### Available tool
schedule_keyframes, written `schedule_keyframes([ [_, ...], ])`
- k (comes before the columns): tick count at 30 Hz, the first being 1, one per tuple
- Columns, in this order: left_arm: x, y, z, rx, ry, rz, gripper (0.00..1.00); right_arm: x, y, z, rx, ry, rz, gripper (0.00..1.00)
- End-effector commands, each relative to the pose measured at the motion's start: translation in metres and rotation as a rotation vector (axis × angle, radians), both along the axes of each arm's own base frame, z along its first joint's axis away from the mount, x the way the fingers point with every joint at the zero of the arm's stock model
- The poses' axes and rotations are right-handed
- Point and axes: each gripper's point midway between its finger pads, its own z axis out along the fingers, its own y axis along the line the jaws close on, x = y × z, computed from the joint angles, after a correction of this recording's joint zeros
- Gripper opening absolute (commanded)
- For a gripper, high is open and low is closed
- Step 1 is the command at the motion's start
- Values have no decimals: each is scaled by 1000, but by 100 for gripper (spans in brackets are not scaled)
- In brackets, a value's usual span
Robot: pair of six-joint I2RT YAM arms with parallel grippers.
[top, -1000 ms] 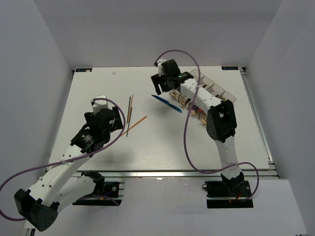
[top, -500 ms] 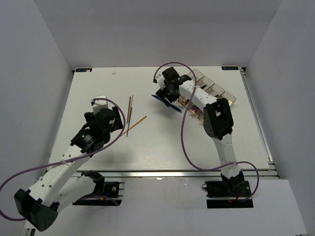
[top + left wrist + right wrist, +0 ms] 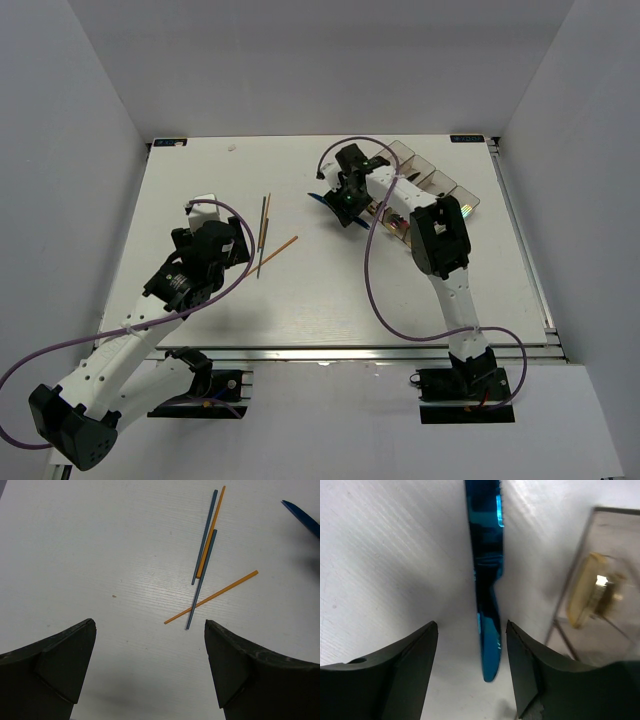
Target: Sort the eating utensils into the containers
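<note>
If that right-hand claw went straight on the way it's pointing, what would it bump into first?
Most likely the blue knife, lying flat on the table between the open fingers of the right gripper; its depth is unclear.

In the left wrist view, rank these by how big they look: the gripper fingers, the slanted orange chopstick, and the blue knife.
1. Left gripper fingers: largest, though nearest the camera.
2. Slanted orange chopstick.
3. Blue knife: only its tip shows at the edge.

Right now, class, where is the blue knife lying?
In the right wrist view, the blue knife lies flat on the white table, between the open fingers of the right gripper. The containers stand just to its right.
</note>
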Motion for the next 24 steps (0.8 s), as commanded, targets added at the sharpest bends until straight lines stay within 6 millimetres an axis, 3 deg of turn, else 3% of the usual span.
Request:
schedule_keyframes([
  [1,0,1,0,-1,-7,1,98,-16,0,-19,1,96,24,62],
  [5,1,0,-1,-1,-5,0,98,-28,-4,-30,-16,156,12,59],
  [9,1,1,0,0,-6,1,98,-44,-12,-36,-51,230,-32,43],
  [15,0,1,0,-1,-7,1,98,-74,-22,-44,-121,270,-89,41],
  [20,0,1,1,-3,-11,1,98,-107,-24,-62,-162,354,-83,37],
  [24,-1,2,3,-8,-19,1,98,-104,-26,-72,-196,323,-95,35],
])
